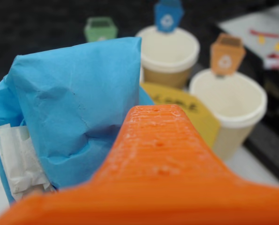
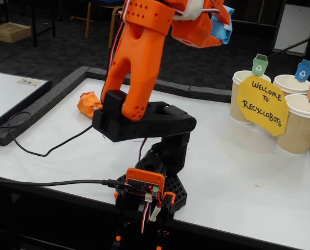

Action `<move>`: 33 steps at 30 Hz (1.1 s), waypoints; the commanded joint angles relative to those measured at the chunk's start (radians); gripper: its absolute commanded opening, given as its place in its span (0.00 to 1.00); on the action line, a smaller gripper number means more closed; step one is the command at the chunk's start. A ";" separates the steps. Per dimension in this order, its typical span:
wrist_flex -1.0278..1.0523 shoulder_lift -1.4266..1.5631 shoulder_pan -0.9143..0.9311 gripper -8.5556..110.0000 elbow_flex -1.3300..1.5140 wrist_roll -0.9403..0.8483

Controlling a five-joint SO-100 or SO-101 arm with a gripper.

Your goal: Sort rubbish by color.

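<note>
Gripper (image 2: pixel 217 23): raised high at the top of the fixed view, clamped on the blue ball; the near finger (image 1: pixel 162 154) fills the wrist view's foreground.
Blue ball (image 1: pixel 73 117): held between the fingers, off the table, white tape at its lower left.
Orange ball (image 2: pixel 88 103): on the table (image 2: pixel 238 172), far below and behind the gripper, beside the arm.
Cups (image 1: pixel 230 105): three, beyond and below the gripper; green, blue and orange tags.
Sign (image 2: pixel 262 105): yellow, apparently leaning against the cups.
</note>
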 commanded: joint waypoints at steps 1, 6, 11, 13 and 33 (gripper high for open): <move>-0.012 -0.008 0.032 0.07 -0.072 -0.018; -0.012 -0.025 0.043 0.07 -0.072 -0.018; -0.043 -0.091 0.058 0.07 -0.074 -0.018; -0.066 -0.132 0.066 0.07 -0.080 -0.018; -0.170 -0.678 0.089 0.07 -0.480 -0.018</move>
